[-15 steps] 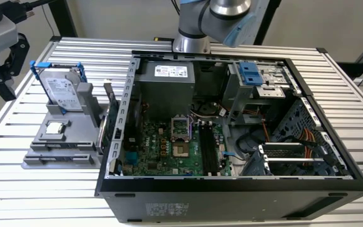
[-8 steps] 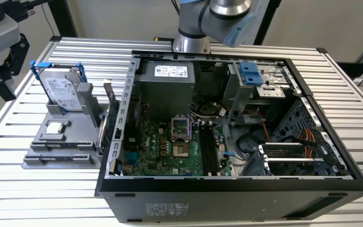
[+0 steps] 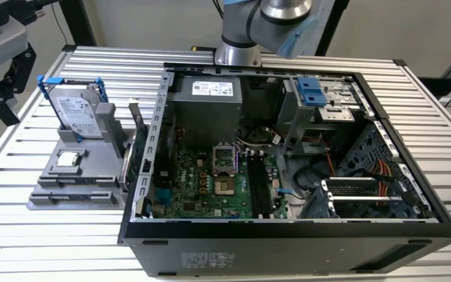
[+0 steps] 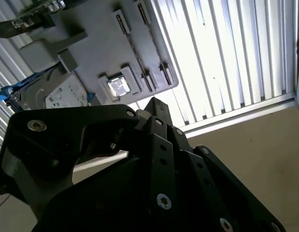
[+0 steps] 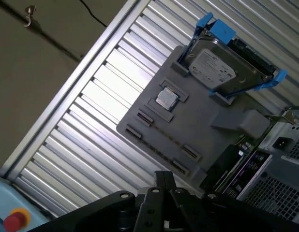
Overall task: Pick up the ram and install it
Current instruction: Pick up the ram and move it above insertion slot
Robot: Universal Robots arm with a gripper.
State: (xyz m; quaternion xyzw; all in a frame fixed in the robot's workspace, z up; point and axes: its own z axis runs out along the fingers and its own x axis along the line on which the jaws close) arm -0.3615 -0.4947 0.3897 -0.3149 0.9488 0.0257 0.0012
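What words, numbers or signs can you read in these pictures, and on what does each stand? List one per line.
Label on the hard drive: print is there, but too small to read.
White sticker on the power supply: too small to read.
Sticker on the outer wall of the computer case: too small to read.
Nothing is legible enough to quote.
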